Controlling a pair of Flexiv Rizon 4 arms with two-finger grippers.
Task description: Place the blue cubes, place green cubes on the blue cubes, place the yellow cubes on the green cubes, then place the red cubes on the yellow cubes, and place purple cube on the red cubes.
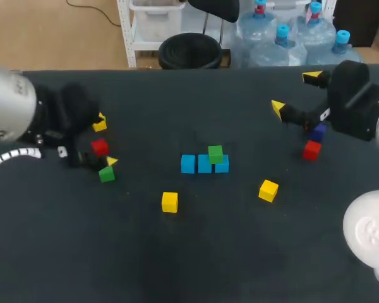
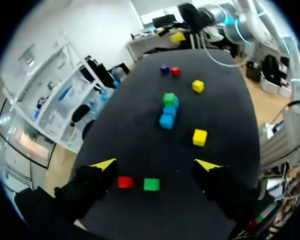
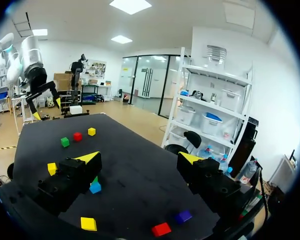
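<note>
The left gripper (image 2: 156, 164) is held wide open and empty, with a green cube (image 2: 151, 184) and a red cube (image 2: 125, 182) lying just beside each other below its fingers. If it is closed here, neither one would be caught.

Wide table (image 1: 196, 252), dark matte black top, straight far edge, soft even light across its surface
</note>
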